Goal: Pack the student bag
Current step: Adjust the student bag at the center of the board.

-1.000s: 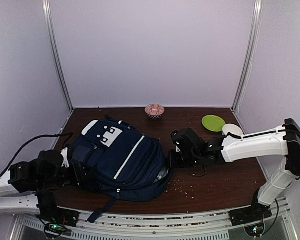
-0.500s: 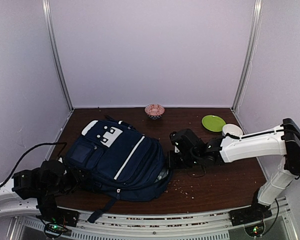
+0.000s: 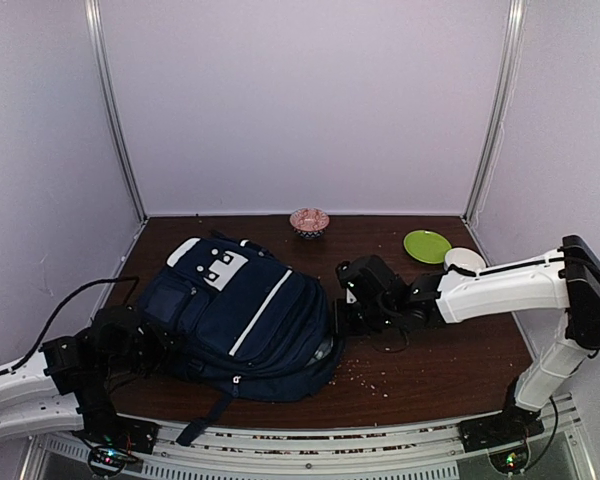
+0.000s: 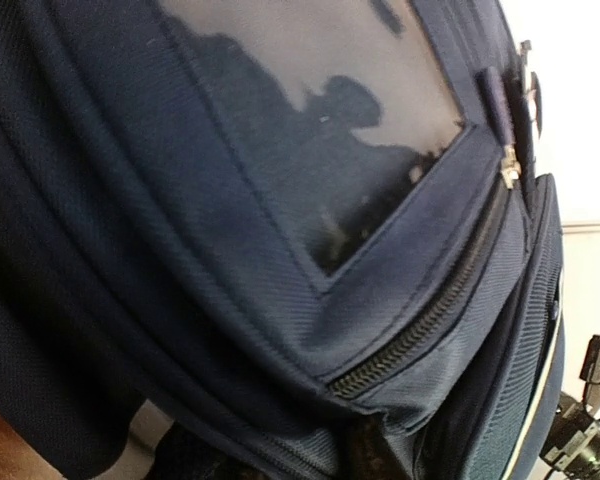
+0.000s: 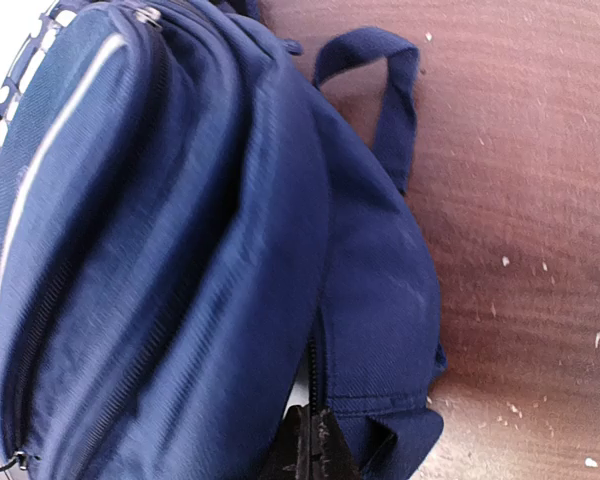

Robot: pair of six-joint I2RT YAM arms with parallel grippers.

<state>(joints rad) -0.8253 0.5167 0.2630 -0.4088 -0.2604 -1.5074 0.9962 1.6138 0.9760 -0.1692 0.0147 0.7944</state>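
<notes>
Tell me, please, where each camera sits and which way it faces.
Top: above and behind the bases, looking down at the table; both arms, bag between left hand and right hand.
Left wrist: low at the bag's left side, facing its pocket; own fingers unclear.
Right wrist: at the bag's right side, looking along it; own fingertips at bottom.
Shared: all show the bag.

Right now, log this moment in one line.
student bag: on table | left gripper: at left side, unclear | right gripper: shut at right edge
</notes>
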